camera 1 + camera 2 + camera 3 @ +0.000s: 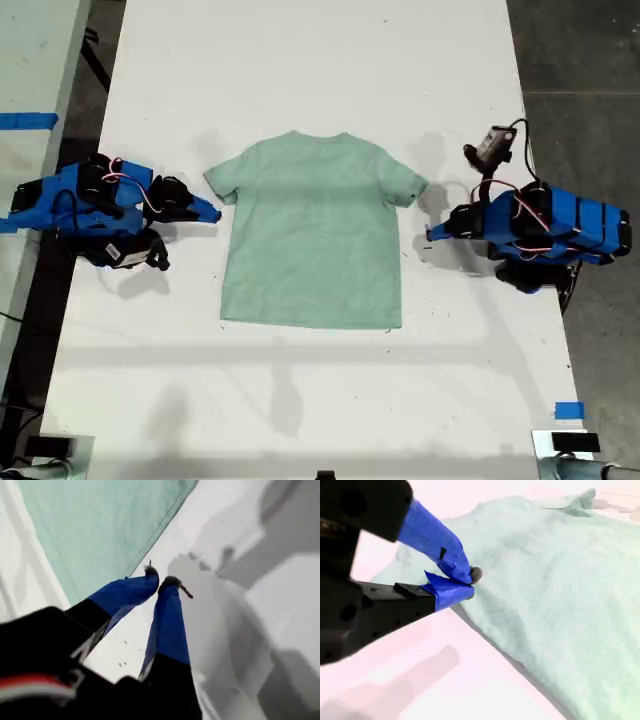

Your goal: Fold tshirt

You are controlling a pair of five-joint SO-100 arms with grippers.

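Note:
The pale mint-green tshirt (315,235) lies flat and spread out mid-table, neck toward the far edge, both sleeves out. The blue arm at the exterior view's right carries my first gripper (432,235), shut and empty, its tip on the table just off the shirt's side below the sleeve. In the first wrist view the jaws of this gripper (160,579) meet beside the cloth's edge (100,525). My second gripper (214,212) is on the arm at the exterior view's left. It is also shut, and it (470,582) sits by the other sleeve with the shirt (560,580) stretching away beyond it.
The white table (300,400) runs the full depth of the exterior view, with dark floor (590,60) past its edge at that view's right. A blue tape mark (568,410) sits near the table's front corner on the same side. A second surface with blue tape (25,120) borders the exterior view's left.

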